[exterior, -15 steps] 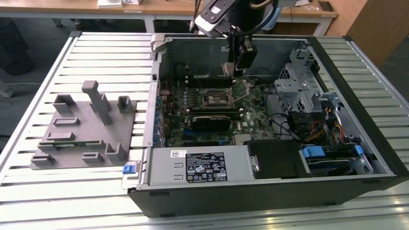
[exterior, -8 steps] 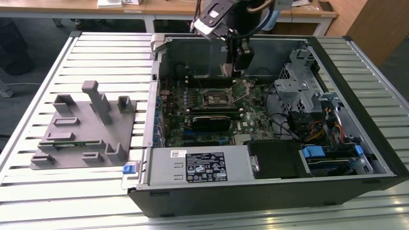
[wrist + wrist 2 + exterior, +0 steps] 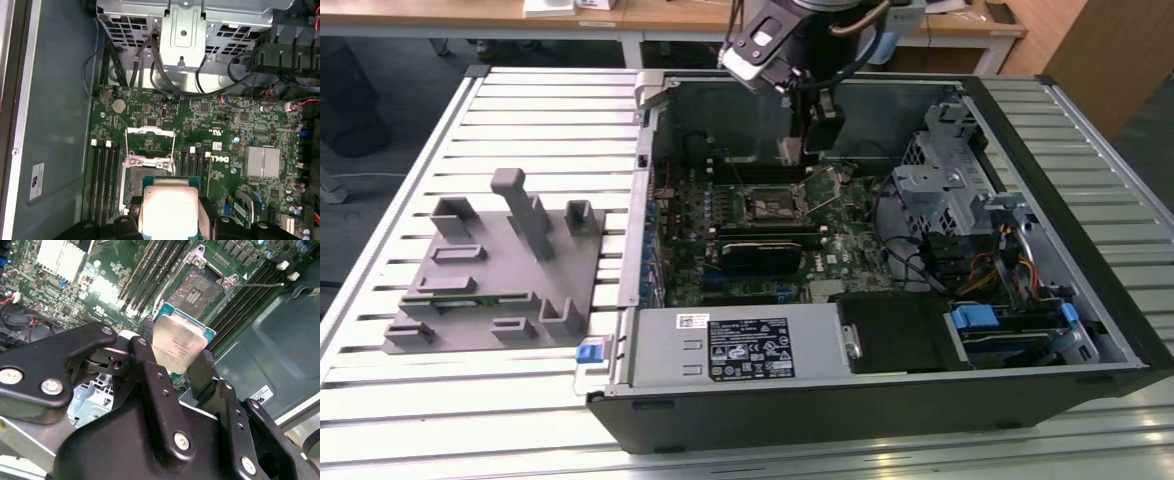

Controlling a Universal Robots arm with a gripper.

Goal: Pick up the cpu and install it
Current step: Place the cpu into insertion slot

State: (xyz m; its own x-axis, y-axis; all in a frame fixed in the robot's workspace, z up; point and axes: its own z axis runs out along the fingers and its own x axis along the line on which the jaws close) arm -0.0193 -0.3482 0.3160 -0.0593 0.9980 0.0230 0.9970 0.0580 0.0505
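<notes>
Since the fingers are clenched on the cpu, pinching two opposite edges with the silver lid turned toward the second wrist view's camera, we log the chip as in hand and off the board. Just past its far edge in that view sits the open socket, bare, nothing seated in it. In the first wrist view the cpu overlaps the socket's near edge, so the socket lies just ahead of the fingers and below them. The chip is near square, so we note no real long axis. Its sides run about parallel to the socket's sides in that view. The load plate stands flipped up on the socket's far side, and memory slots flank both sides. We cannot tell the height gap between chip and socket, but we judge they are apart. In the exterior view the fingers hang inside the open computer case, above the motherboard near the socket. The grey fixture lies on the table, at the exterior view's left of the case, well apart from the arm.
</notes>
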